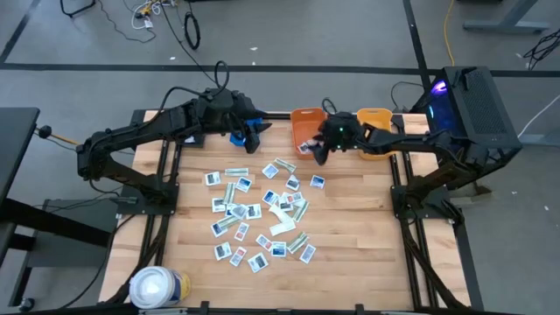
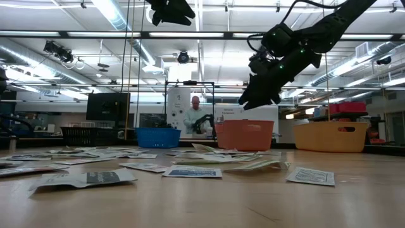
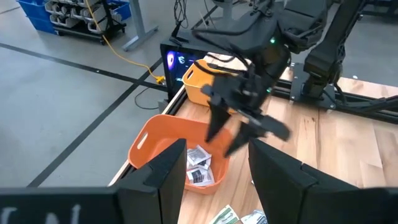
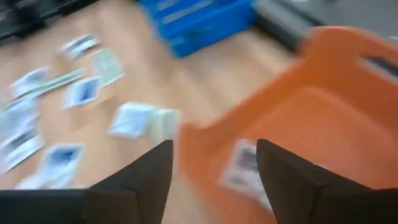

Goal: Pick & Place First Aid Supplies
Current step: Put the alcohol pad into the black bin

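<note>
A: The right tool (image 1: 317,151) hangs over the orange bin (image 1: 300,117) at the surface's far edge, fingers spread and nothing between them. A couple of packets (image 3: 200,167) already lie in that bin. The rest of the first aid supplies (image 1: 258,214) lie scattered across the middle of the surface.

B: And the left tool (image 1: 249,137)?

A: It waits by the blue bin (image 1: 237,137) at the far edge, jaws parted and empty.

B: What could go wrong from here?

A: The right tool sits close above the orange bin's near rim. If it drops toward the pile without lifting clear first, a finger could catch the rim and shove or tip the bin. In the pile, several packets overlap, so a pinch could drag up two at once, or slide one flat packet along the wood instead of lifting it. The yellow bin (image 1: 374,116) stands just beside the orange one, so a sloppy release could land in the wrong bin.

B: Any writing you can read?

A: No. The packets carry blue and red print, but I think it's too small to make out from any view
</note>
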